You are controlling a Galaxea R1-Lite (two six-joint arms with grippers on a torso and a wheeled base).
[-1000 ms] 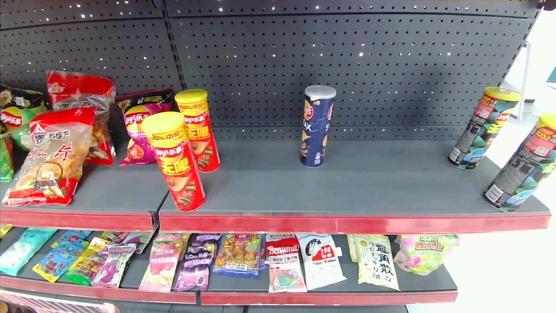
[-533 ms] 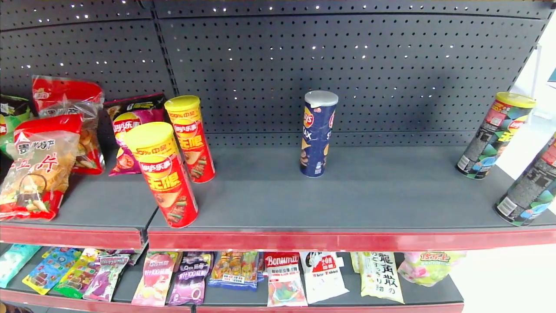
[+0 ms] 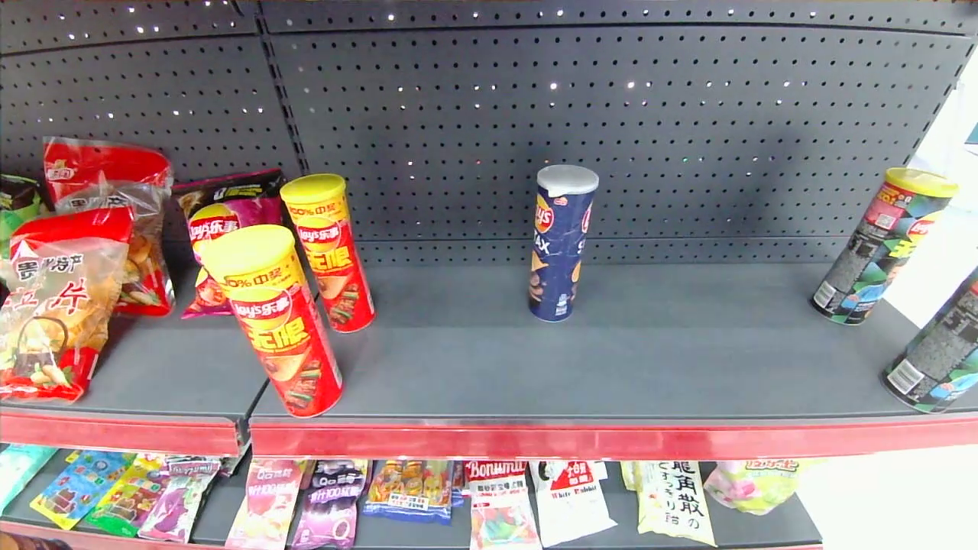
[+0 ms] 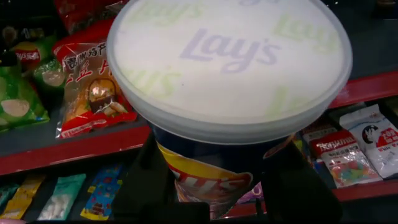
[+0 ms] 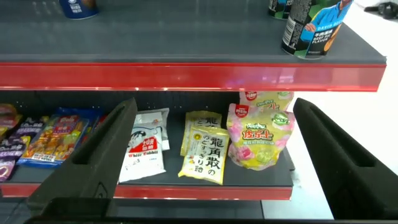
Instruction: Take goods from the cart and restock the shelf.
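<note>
My left gripper [image 4: 214, 190] is shut on a navy blue chips can [image 4: 217, 168] with a pale plastic lid, held upright in front of the shelf's red edge [image 4: 367, 87]. A dark finger shows on each side of the can's body. On the grey upper shelf [image 3: 649, 351] a matching blue can [image 3: 560, 243] stands near the pegboard back. Two red cans with yellow lids [image 3: 279, 321] [image 3: 328, 252] stand to its left. My right gripper [image 5: 214, 155] is open with nothing between its fingers, below the shelf's red lip [image 5: 186, 74].
Two dark patterned cans [image 3: 879, 248] [image 3: 936, 344] stand at the shelf's right end. Snack bags [image 3: 61, 305] lean at the left. Several candy bags [image 3: 565, 496] lie on the lower shelf. Bare shelf surface lies on either side of the blue can.
The whole head picture has shifted: the camera has moved, with the shelf now lower and larger in frame. Nothing on the shelf has moved by itself.
</note>
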